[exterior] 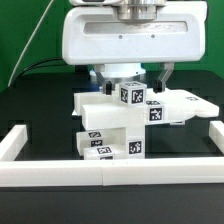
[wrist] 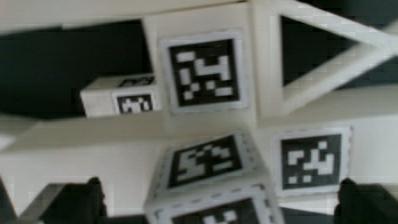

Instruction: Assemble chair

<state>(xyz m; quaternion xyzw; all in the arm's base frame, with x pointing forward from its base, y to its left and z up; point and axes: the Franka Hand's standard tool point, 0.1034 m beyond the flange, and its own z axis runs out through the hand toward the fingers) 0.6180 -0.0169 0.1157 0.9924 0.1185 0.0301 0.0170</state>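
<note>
Nearest to the exterior camera, the long low white border rail (exterior: 60, 170) runs across the front of the black table (exterior: 40, 112) and turns back at both ends. Just behind it, near the middle of the table, stands the chair (exterior: 110, 130), only partly built: white blocky pieces are stacked on one another, their front faces carrying black-and-white square tags. The lowest blocks rest on the table. Above them a flat panel (exterior: 188, 106) reaches out toward the exterior view's right, and a small tagged block (exterior: 132, 97) sits on top of the stack.

Over that top block hangs the gripper (exterior: 133, 80). Its two dark fingers are spread wide, one on each side of the block and apart from it, so nothing is grasped. The wrist view agrees: the fingertips (wrist: 75, 205) stand far apart, with tagged white pieces between and beyond them. Farther off in that view is a white frame of slanted bars (wrist: 320, 60).

Above the gripper, the arm's broad white housing (exterior: 130, 35) fills the upper part of the exterior view. Farthest back is a green wall (exterior: 15, 40), with a dark cable (exterior: 35, 45) hanging in front of it.
</note>
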